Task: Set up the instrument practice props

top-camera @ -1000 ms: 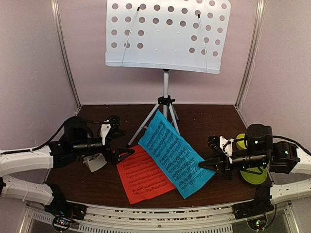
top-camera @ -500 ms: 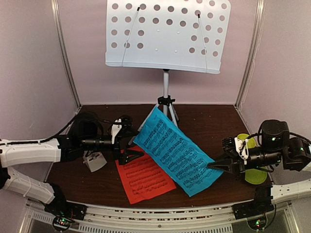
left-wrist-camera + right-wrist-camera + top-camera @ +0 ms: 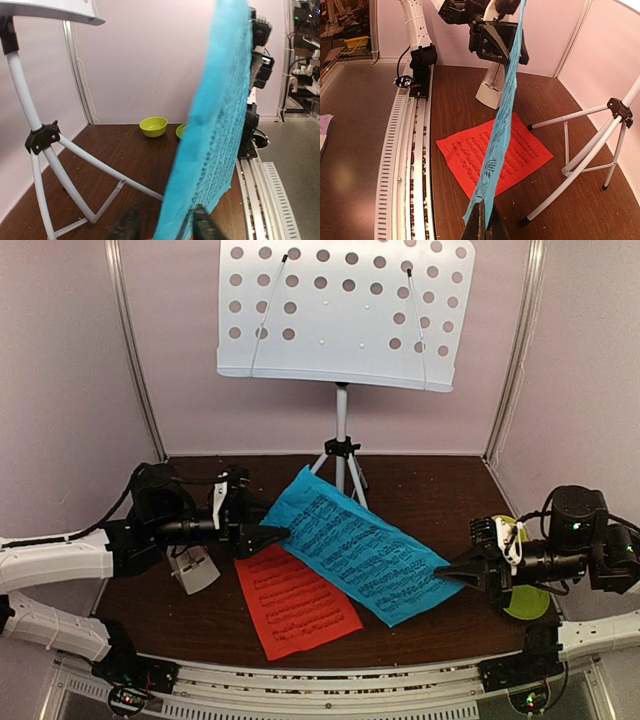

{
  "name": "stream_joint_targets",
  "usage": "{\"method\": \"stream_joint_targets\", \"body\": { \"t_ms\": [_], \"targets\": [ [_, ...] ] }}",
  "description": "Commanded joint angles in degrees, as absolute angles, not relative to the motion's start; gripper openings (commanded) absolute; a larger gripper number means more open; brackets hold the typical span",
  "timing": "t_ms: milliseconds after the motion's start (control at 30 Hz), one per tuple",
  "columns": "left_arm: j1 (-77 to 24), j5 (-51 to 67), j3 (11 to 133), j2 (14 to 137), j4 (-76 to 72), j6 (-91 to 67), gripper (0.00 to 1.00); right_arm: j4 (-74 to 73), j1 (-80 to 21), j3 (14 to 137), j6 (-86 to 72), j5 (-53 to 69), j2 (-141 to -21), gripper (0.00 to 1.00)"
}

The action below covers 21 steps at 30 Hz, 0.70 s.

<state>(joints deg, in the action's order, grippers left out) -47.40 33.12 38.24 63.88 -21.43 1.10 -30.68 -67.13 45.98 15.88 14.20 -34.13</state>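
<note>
Lifted since 1 second ago, blue sheet (image 3: 358, 555), right end effector apparently clamping one end, left (image 3: 283, 533) closing on the opposite end

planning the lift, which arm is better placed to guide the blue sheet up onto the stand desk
Probably left. Only the right end effector pinches the blue sheet, but the left end effector is closing on the far end, nearer the stand desk; the right end effector holds the near end.

Table (image 3: 420, 490): dark wood grain, slight sheen. Blue sheet (image 3: 360, 555): limp, matt, printed, cloth-like. Red sheet (image 3: 295, 605): matt, flat. Stand desk (image 3: 345, 310): smooth white perforated sheet, satin finish. Tripod (image 3: 55, 165): smooth pale tubing, black plastic joint.
</note>
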Motion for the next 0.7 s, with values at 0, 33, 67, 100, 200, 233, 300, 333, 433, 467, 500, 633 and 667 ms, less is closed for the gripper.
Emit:
{"method": "stream_joint_targets", "body": {
  "t_ms": [0, 33, 67, 100, 200, 233, 300, 333, 433, 467, 500, 633, 667],
  "targets": [
    [-48.2, 36.6, 37.5, 60.6, -24.7, -0.7, 0.2, -26.6, -67.3, 43.0, 13.8, 9.7, -31.7, 0.0],
    [-48.6, 36.7, 38.0, 60.5, -24.0, -1.0, 0.1, -25.3, -67.4, 42.2, 13.2, 9.2, -31.4, 0.0],
    [-49.1, 36.6, 38.8, 60.5, -22.8, -0.9, 0.04, -24.6, -67.3, 41.7, 12.8, 8.8, -31.3, 0.0],
    [-49.7, 36.4, 39.8, 60.5, -21.4, -0.7, 0.0, -24.2, -67.4, 41.3, 12.5, 8.3, -31.3, 0.0],
    [-50.9, 35.7, 44.4, 61.0, -15.3, 0.5, 0.0, -23.9, -67.4, 41.4, 11.1, 4.8, -32.3, 0.29],
    [-51.2, 35.4, 46.1, 61.2, -12.1, 1.5, 0.0, -24.4, -67.4, 42.1, 10.5, 3.0, -33.1, 0.45],
    [-51.9, 34.6, 49.5, 61.5, -5.9, 3.8, 0.0, -25.7, -67.4, 44.3, 9.4, 0.0, -34.9, 0.64],
    [-52.2, 34.3, 51.0, 61.6, -2.9, 4.8, 0.0, -26.3, -67.3, 45.4, 8.9, -1.4, -36.1, 0.7],
    [-53.2, 32.7, 55.3, 62.2, 5.6, 7.9, 0.0, -28.6, -67.3, 49.3, 8.4, -3.8, -39.2, 0.77],
    [-53.8, 32.2, 56.9, 62.6, 9.4, 9.0, 0.0, -29.2, -67.3, 50.4, 8.4, -4.4, -40.2, 0.77],
    [-54.1, 31.7, 58.5, 63.2, 12.2, 10.0, 0.0, -29.7, -67.3, 51.7, 8.5, -4.9, -41.2, 0.78],
    [-55.5, 30.1, 65.0, 65.8, 20.5, 11.4, 0.0, -32.9, -67.5, 57.9, 9.0, -5.7, -46.0, 0.75],
    [-55.7, 29.8, 66.2, 66.2, 22.0, 11.5, 0.0, -33.9, -67.6, 59.5, 9.1, -5.7, -47.3, 0.74]
  ]
}}
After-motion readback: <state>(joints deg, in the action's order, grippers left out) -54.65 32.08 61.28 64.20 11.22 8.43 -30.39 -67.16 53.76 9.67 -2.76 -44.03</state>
